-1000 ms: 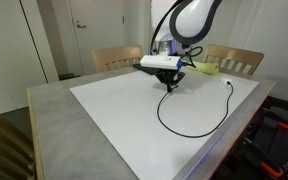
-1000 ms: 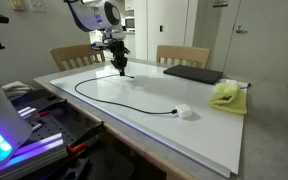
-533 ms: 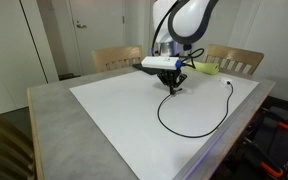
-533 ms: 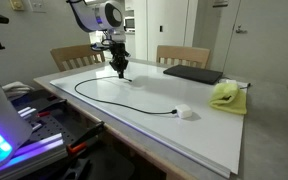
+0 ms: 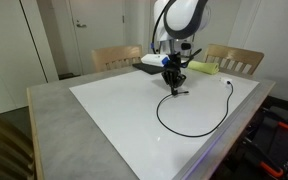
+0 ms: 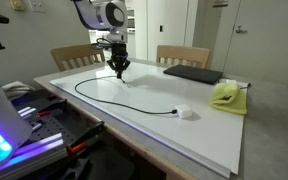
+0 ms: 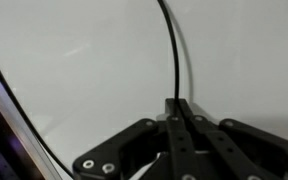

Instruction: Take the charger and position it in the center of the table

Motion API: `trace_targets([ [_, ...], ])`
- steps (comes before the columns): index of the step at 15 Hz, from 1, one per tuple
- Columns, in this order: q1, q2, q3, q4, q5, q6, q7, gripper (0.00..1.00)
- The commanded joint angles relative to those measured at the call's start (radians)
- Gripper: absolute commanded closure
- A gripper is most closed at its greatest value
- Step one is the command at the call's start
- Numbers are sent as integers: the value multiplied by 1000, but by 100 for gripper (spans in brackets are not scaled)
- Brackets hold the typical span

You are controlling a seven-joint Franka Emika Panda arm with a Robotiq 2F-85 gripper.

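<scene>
Since a second ago the wrist has swivelled round, so the gripper point(image 5: 174, 84) looks narrower from this side and sits a touch further along the sheet, while the loop of cable on the table looks pretty much the same. Wrist view settles the grip: the two black fingers point(image 7: 189, 130) are pressed right together with the cable point(image 7: 174, 50) pinched at their tips, and the cable runs straight away from them across the white surface. A second stretch of the same cable curves past on the left of that view. In both exterior views the gripper point(image 6: 118, 70) points straight down at the white sheet point(image 5: 114, 110), close to the far edge by the two wooden chairs point(image 5: 117, 57). From there the cable point(image 5: 159, 113) swings out in one big open loop lying flat on the sheet. In an exterior view the cable point(image 6: 134, 106) ends at a small white block point(image 6: 184, 113), near the yellow-green cloth point(image 6: 227, 95) but not touching it. A flat black pad point(image 6: 192, 73) lies further back on the table. Grey stone-look table point(image 5: 54, 110) top shows all around the sheet.
</scene>
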Motion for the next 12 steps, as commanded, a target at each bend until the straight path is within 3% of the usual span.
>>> trace_targets([
  [1,-28,7,4,2,99,-3,92,99],
  [8,-24,11,-2,16,105,-5,168,99],
  [12,-64,21,5,44,191,-4,263,99],
])
